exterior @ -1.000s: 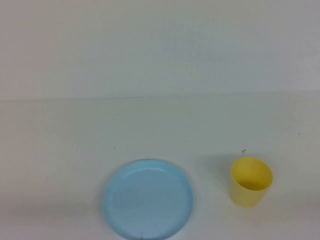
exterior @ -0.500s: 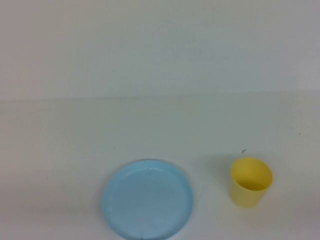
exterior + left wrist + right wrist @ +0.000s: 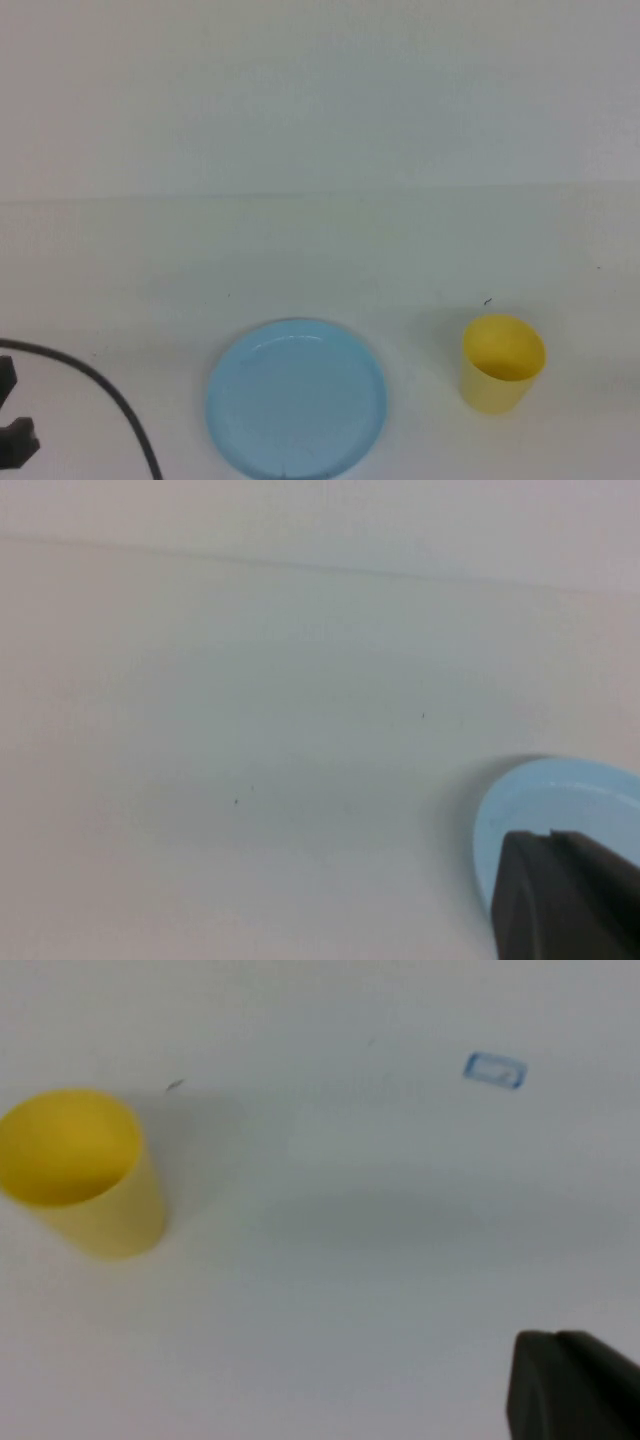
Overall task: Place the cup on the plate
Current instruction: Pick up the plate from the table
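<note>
Both closed, empty tools (image 3: pixel 572 895) (image 3: pixel 575 1385) flank the round blue plate and the tapered yellow cup (image 3: pixel 501 364).

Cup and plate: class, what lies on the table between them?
Nothing: the high view shows only bare white table between the cup and the plate, which stand apart.

Bare test bench
A plain white table (image 3: pixel 320 270) against a blank white wall (image 3: pixel 320 90), like a lab setup.
</note>
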Robot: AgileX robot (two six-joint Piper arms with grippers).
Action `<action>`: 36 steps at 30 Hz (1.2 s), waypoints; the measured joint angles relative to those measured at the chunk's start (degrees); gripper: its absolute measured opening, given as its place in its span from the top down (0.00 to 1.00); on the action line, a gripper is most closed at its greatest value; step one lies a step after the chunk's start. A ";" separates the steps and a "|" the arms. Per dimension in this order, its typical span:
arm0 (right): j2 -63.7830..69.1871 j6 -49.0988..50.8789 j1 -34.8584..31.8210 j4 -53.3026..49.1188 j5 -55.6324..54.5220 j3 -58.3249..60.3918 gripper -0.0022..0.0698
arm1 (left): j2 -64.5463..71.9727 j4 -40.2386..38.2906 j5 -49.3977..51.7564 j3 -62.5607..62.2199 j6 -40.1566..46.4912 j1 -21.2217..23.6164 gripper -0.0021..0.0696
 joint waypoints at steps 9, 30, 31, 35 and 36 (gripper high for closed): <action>16.36 -18.99 0.00 16.34 15.16 -13.53 0.97 | 19.12 -11.94 10.49 -12.08 15.20 0.00 0.50; 21.80 -24.90 0.00 20.21 17.91 -16.86 0.74 | 56.11 14.45 19.19 -34.13 -2.11 -19.02 0.39; 21.80 -24.90 0.00 20.21 17.91 -16.86 0.70 | 57.41 13.23 18.72 -34.76 -2.21 -19.01 0.39; 21.80 -24.90 0.00 21.51 17.91 -16.86 0.64 | 61.93 12.55 18.32 -36.43 -2.35 -19.01 0.39; 21.80 -24.90 0.00 21.92 17.91 -16.86 0.63 | 62.87 12.55 18.32 -36.65 -2.49 -19.01 0.39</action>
